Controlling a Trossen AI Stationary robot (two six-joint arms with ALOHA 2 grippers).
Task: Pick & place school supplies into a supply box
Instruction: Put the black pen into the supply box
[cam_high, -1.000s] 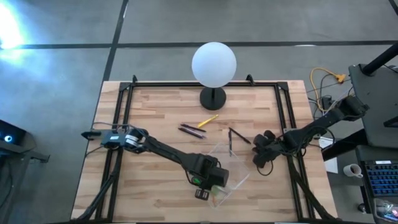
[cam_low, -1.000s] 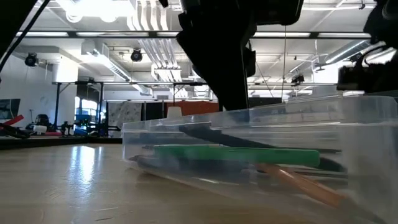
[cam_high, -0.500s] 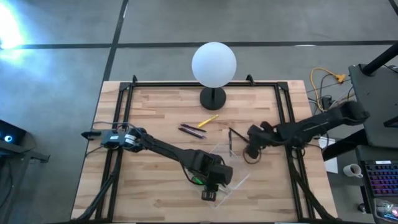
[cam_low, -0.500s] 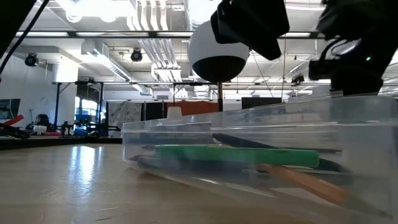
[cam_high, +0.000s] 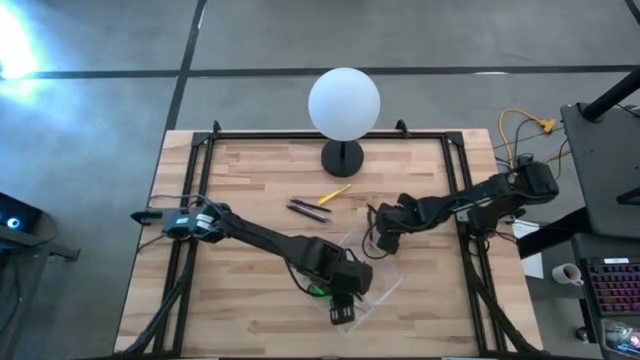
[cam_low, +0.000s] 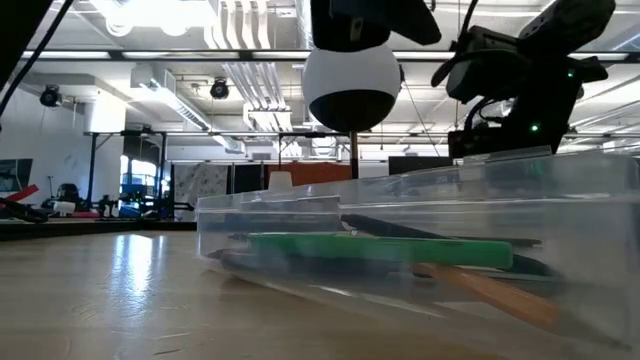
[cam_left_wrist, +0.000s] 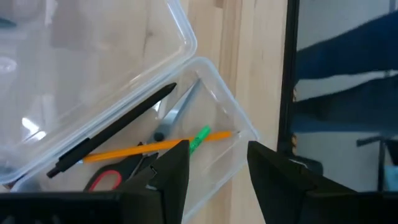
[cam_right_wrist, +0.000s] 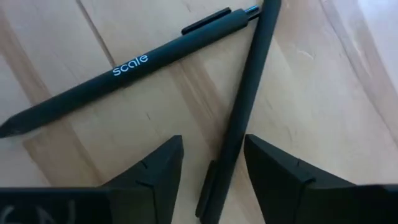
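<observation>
The left gripper (cam_high: 343, 312) hangs with its fingers parted and empty over the clear supply box (cam_high: 375, 282), which sits at about five o'clock on the wooden table (cam_high: 240, 170). Inside the box (cam_left_wrist: 205, 74) lie a black pen (cam_left_wrist: 112, 134), a yellow pencil (cam_left_wrist: 143, 144), a green marker (cam_left_wrist: 199, 138) and red-handled scissors (cam_left_wrist: 106, 180). At three o'clock the right gripper (cam_high: 383, 236) is poised, its fingers spread and holding nothing, directly above two dark pens (cam_right_wrist: 242, 106) that cross at their tips on the bare wood. Toward the centre another pair of dark pens (cam_high: 308, 210) and a second yellow pencil (cam_high: 334, 194) lie loose, with the globe lamp (cam_high: 344, 104) at twelve o'clock
</observation>
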